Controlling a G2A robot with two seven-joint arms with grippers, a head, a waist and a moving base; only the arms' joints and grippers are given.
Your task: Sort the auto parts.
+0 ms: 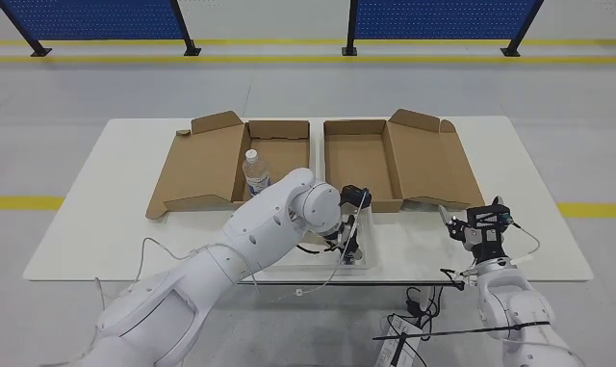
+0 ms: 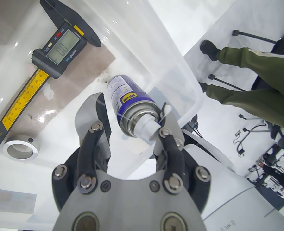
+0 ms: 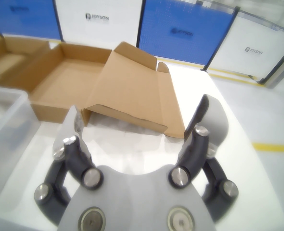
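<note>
A blue spray can (image 2: pixel 127 97) stands tilted inside the clear plastic bin (image 2: pixel 170 73), its white nozzle toward the wrist camera. My left gripper (image 2: pixel 133 102) is down in the bin (image 1: pixel 360 259) and shut on the can, one pad against its side, the other finger against the nozzle. A black digital caliper (image 2: pixel 57 49) with a yellow scale and a metal ring (image 2: pixel 21 146) lie on the bin floor beside it. My right gripper (image 3: pixel 139 105) hovers open over the table's right front (image 1: pixel 478 222), holding nothing.
Two open cardboard boxes sit at the back of the table: the left one (image 1: pixel 279 141) holds a small bottle (image 1: pixel 255 170), the right one (image 1: pixel 358 165) (image 3: pixel 67 78) shows a bare floor. Their lids lie flat outward. Bare white table lies to the right.
</note>
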